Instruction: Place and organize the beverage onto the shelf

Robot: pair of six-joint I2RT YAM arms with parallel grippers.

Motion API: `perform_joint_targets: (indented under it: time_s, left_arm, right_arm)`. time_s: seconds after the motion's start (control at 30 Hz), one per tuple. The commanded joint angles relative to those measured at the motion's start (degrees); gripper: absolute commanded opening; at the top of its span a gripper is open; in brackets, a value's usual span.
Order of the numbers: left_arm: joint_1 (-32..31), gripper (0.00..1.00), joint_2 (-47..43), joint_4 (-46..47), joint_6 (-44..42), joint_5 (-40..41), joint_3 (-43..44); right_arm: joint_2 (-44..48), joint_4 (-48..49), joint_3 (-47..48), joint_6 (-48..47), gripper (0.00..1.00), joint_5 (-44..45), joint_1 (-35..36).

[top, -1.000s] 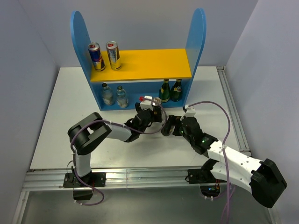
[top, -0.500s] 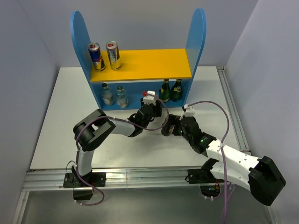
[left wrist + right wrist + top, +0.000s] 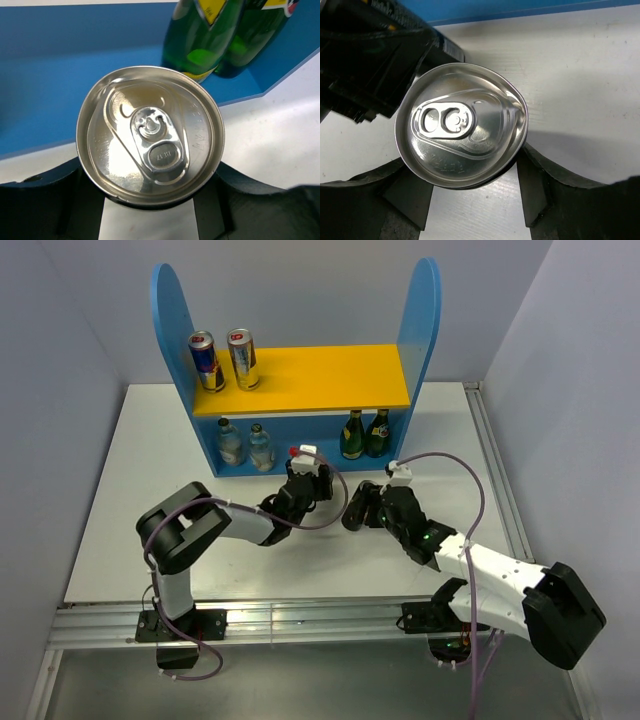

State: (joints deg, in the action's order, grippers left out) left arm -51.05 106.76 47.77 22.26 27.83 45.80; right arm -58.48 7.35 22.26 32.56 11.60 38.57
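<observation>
The shelf was stood at the back of the table. On its upper board, at the left end, a first can and a second can were stood side by side. Below, two bottles were set at the left of the lower level and two more bottles at the right. Before the shelf, a third can was held in the left gripper. A fourth can was held in the right gripper, just right of it.
</observation>
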Motion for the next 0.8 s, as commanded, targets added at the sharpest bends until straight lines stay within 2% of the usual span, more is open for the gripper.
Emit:
perform_joint_targets:
  time_s: [0.0, 0.03, 0.1, 0.13, 0.23, 0.4, 0.5, 0.77]
  left_arm:
    - [-1.07, 0.0, -3.48, -0.22, 0.59, 3.7, -3.43]
    - [-2.03, 0.0, -3.84, -0.31, 0.59, 4.5, -4.05]
    - [-3.18, 0.0, -5.07, -0.66, 0.68, 6.34, -5.54]
    - [-4.31, 0.0, -5.59, -0.83, 0.85, 6.88, -6.07]
    - [-6.77, 0.0, -7.26, -1.97, 2.25, 9.07, -7.56]
    - [-10.21, 0.0, -9.46, -3.82, 4.54, 12.15, -9.59]
    - [-12.23, 0.0, -10.08, -4.96, 5.6, 14.17, -10.11]
    - [-16.71, 0.0, -9.91, -7.95, 8.14, 17.07, -9.94]
  right_arm:
    - [-1.46, 1.7, 2.52, -0.39, 0.4, 0.71, 0.46]
    - [-1.55, 1.52, 2.7, -0.39, 0.28, 0.97, 0.46]
    - [-1.38, 1.35, 2.7, -0.39, 0.18, 1.24, 0.46]
    - [-1.2, 1.09, 2.79, -0.47, 0.09, 1.67, 0.46]
    - [0.03, -0.58, 3.57, -0.74, 0.0, 2.29, 0.46]
    - [4.07, -8.83, 10.59, -2.76, 0.0, 6.33, 0.63]
    - [5.48, -16.73, 20.76, -5.22, 0.0, 9.93, 0.72]
    - [1.45, -22.82, 38.72, -12.42, 0.0, 17.58, 0.72]
